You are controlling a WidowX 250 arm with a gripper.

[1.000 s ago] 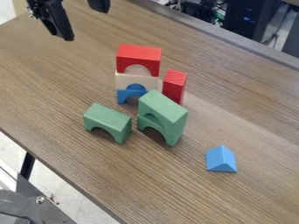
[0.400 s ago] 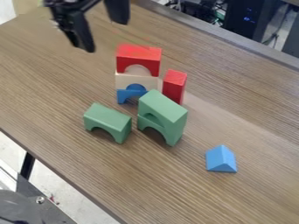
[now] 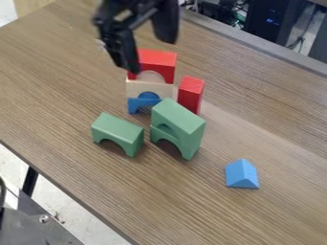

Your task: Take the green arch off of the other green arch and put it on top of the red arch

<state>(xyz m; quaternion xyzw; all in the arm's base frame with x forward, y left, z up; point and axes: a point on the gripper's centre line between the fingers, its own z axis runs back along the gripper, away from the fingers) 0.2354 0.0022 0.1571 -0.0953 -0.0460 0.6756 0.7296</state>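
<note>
Gripper (image 3: 153,56): black
Top arch (image 3: 159,60): red
Upper half-round (image 3: 151,75): cream
Middle arch (image 3: 134,88): cream
Lower half-round (image 3: 149,95): blue
Bottom arch (image 3: 135,105): blue
Upright block (image 3: 191,92): red
Upper paired arch (image 3: 180,116): green
Lower paired arch (image 3: 155,135): green
Lone arch (image 3: 117,129): green
Wedge (image 3: 241,174): bright blue
Table (image 3: 64,81): brown, darker grain streaks

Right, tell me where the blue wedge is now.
In the camera view, the blue wedge sits on the table at the lower right, off past the stacked green arches, its nearest neighbours.
</note>
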